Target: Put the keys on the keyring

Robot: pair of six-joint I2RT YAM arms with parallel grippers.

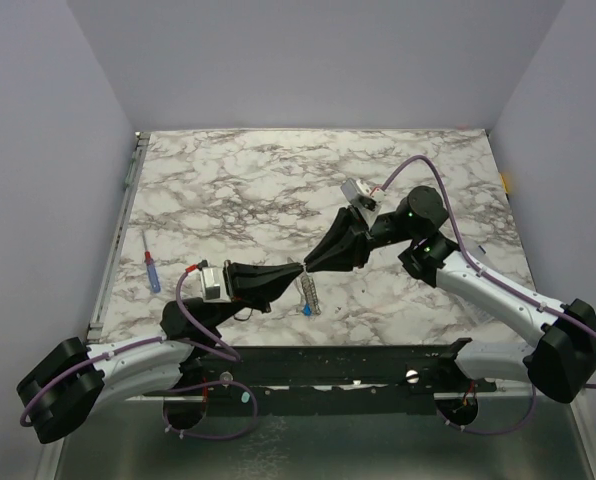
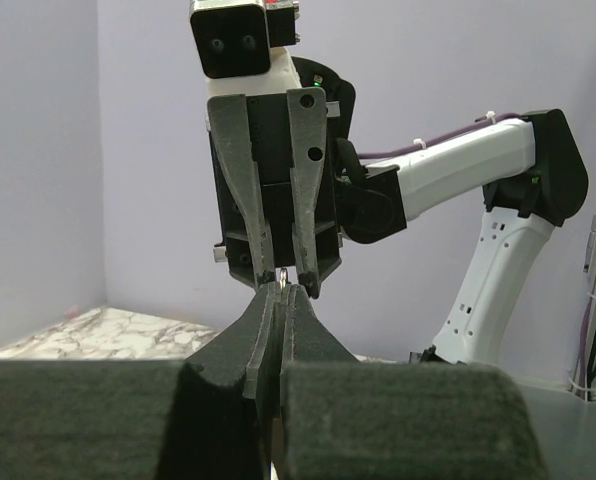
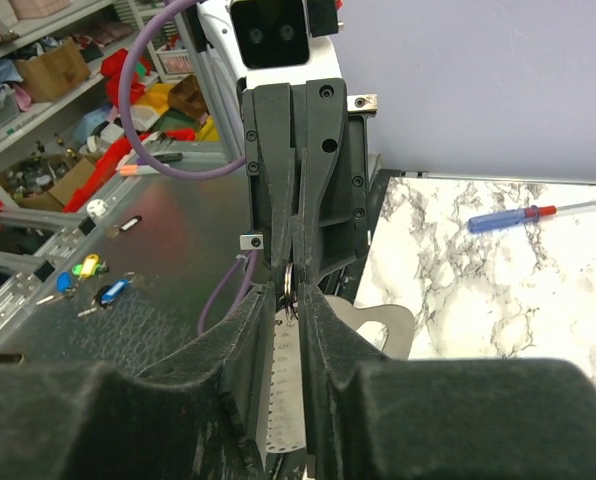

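- Clenching tight, the left pincer (image 2: 282, 297) nips the keyring (image 3: 290, 285) at its very tips, mid-frame in the top view.
- Meeting it nose to nose, the right pincer (image 2: 288, 283) has its jaws slightly apart either side of the keyring; whether they bite, I cannot tell.
- Just below them sit a silvery key (image 1: 309, 291) and a blue-headed key (image 1: 306, 310). Whether either is threaded is unclear, so I'd judge the job midway.
- Far left, a screwdriver (image 1: 152, 272) lies apart.

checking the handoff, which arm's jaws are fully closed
The left gripper: its jaws are pressed together on the keyring, while the right gripper shows a gap between its jaws.
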